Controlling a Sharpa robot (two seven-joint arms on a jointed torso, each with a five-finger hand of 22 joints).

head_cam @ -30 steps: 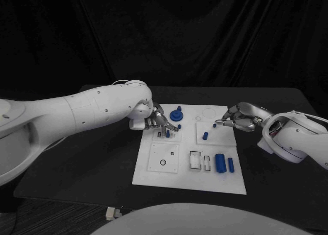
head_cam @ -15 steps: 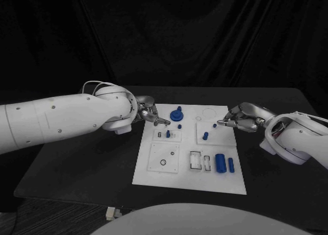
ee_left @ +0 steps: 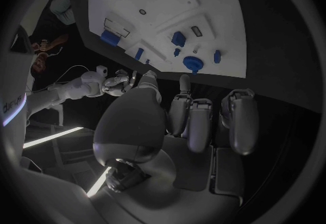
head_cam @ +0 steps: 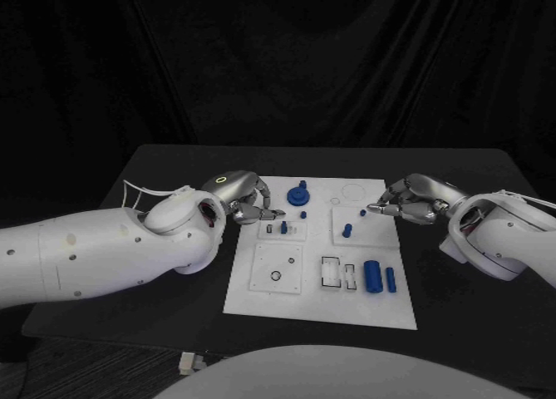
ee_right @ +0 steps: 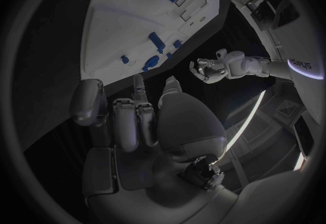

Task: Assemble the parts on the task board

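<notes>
The white task board (head_cam: pixel 304 287) lies mid-table, and the left wrist view shows it as the task board (ee_left: pixel 204 12). Standing in its far rows are a round blue part (head_cam: pixel 299 196) with a peg and several small blue pegs (head_cam: pixel 304 214). A thick blue cylinder (head_cam: pixel 374 277) and a thin blue bar (head_cam: pixel 391 280) lie near the front right. My left hand (head_cam: pixel 241 202) hovers at the board's far left edge, fingers loosely bent, holding nothing. My right hand (head_cam: pixel 405 203) hangs at the far right edge beside a small blue peg (head_cam: pixel 363 213), fingers bent and nothing visible in them.
Black tabletop (head_cam: pixel 146 274) surrounds the board, with free room in front and on both sides. Black curtains close off the back. Empty outlined slots (head_cam: pixel 332 273) and a ring slot (head_cam: pixel 277 275) sit in the board's front half.
My left hand has risen a little and turned, staying near the small pegs. The right hand has stayed put.
</notes>
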